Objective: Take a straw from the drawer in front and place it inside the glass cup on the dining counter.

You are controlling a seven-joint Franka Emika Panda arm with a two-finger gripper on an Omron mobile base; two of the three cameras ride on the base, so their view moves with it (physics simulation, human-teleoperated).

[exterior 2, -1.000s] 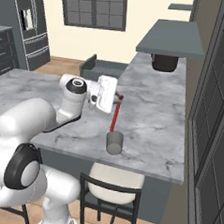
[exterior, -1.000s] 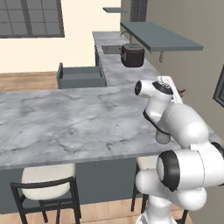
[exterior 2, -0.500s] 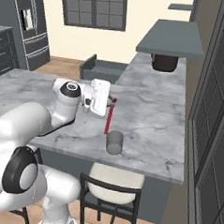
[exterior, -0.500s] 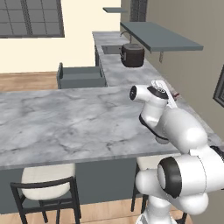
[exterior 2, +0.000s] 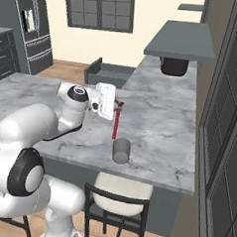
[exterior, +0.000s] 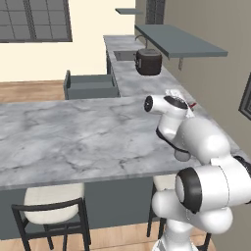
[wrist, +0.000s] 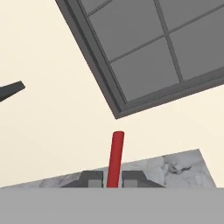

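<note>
You've got the straw (exterior 2: 116, 124) pinched in the pincer (exterior 2: 120, 105), jaws clenched on its upper end; in the hand view it sticks out from btwn the 2 fingertips (wrist: 92, 179). In the right base view it hangs near upright, lower tip just above and a bit left of the glass cup (exterior 2: 121, 150), not in it yet. Cup sits on the dining surface (exterior 2: 154, 127) near its front edge, above a stool (exterior 2: 120, 190). Drawer (exterior: 90, 87) stands open beyond the far side.

Risks, as I judge them:
- Tip looks slightly off the cup mouth. Lower as is and it may hit the rim or slide down the outside.
- Cup is small and likely light; a sideways nudge could tip it or push it toward the edge.
- Straw is thin and held by 1 end only, so it may swing w/ arm motion. Go slow.
- Release too high or at a tilt and it could bounce out. Centre 1st, then lower, then let go.
</note>
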